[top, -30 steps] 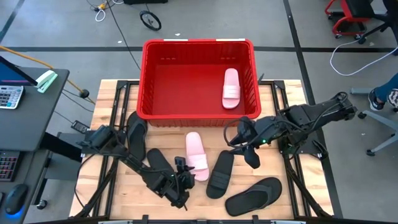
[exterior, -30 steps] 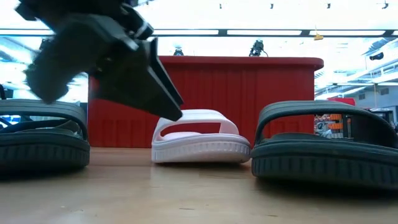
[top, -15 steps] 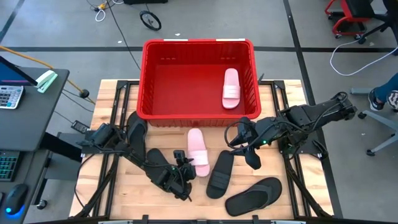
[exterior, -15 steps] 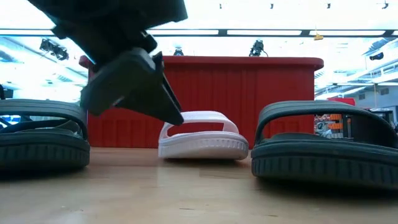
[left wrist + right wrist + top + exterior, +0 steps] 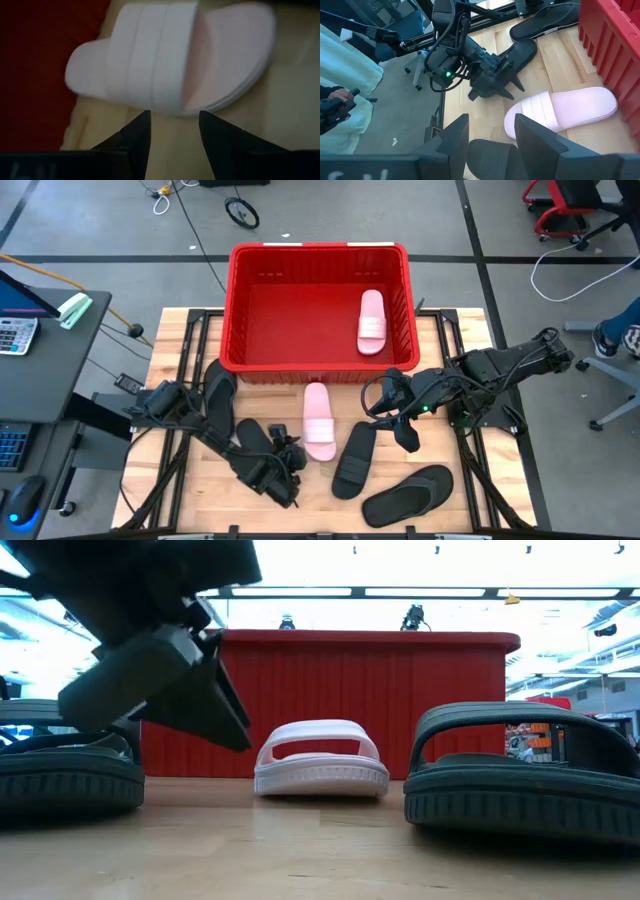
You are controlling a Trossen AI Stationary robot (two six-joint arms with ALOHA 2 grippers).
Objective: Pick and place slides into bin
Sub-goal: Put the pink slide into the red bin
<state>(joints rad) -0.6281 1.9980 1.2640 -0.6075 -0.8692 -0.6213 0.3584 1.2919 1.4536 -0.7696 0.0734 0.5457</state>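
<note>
The slides are spread over the bench and the bin. One pale pink slide [image 5: 372,322] is seen lying flat inside the red bin [image 5: 240,310], near its right wall. A second pink slide [image 5: 318,420] is seen on the wooden bench [image 5: 460,500], just in front of the bin's front wall, with one end almost at the wall. In the low view this pink slide [image 5: 320,758] is seen in front of the red bin [image 5: 400,690], between two black slides.

Four black slides are seen on the bench. One [image 5: 218,395] lies at the left, close to the bin's front corner. One [image 5: 254,442] lies partly under the left arm. One [image 5: 353,459] lies just right of the pink slide, not touching it. The last one [image 5: 408,494] lies near the front right of the bench.

The left gripper [image 5: 283,470] is held low over the bench, just beside the pink slide's near end. In the left wrist view its jaws are seen open, with the pink slide [image 5: 170,55] right ahead of the fingertips [image 5: 141,125] and nothing held between them.

The right gripper [image 5: 392,412] is held over the bench at the right, near the bin's front right corner. Its jaws are also seen open and hold nothing.
</note>
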